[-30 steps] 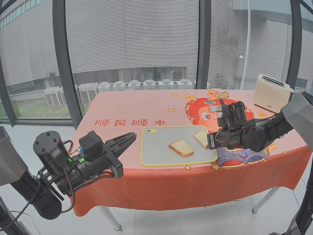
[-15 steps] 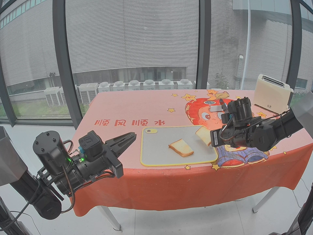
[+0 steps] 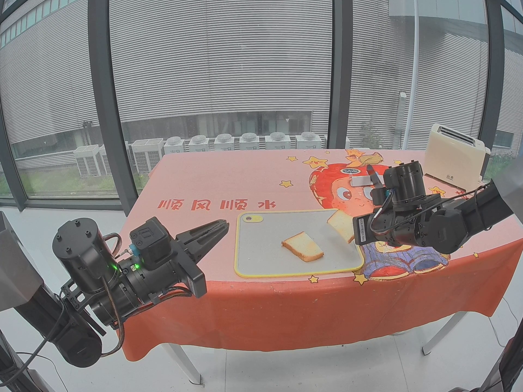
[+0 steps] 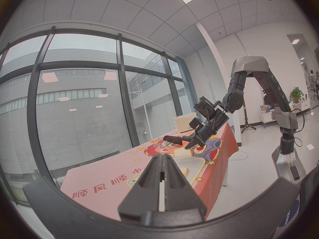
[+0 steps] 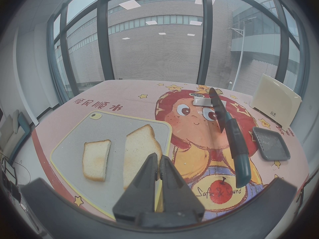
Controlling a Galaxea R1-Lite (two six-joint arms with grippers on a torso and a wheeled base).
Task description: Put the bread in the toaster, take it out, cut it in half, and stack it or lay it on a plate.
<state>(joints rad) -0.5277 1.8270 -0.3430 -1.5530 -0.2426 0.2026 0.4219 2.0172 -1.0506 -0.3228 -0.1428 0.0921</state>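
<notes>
Two bread halves are in play. One half (image 3: 303,246) lies flat on the grey cutting board (image 3: 261,246). My right gripper (image 5: 159,160) is shut on the other half (image 5: 141,151), which hangs tilted just above the board's right edge (image 3: 341,225). The cream toaster (image 3: 454,155) stands at the table's far right corner. A dark square plate (image 5: 270,143) sits in front of the toaster. My left gripper (image 3: 218,228) is shut and empty, hovering off the table's front left corner.
A black-bladed knife with a teal handle (image 5: 229,130) lies on the tablecloth between the board and the plate, next to a small silver piece (image 5: 202,102). The far left of the orange tablecloth (image 3: 207,191) is bare.
My right gripper has moved right and slightly up with its bread half, lifting and tilting it off the board. The left arm has barely shifted.
</notes>
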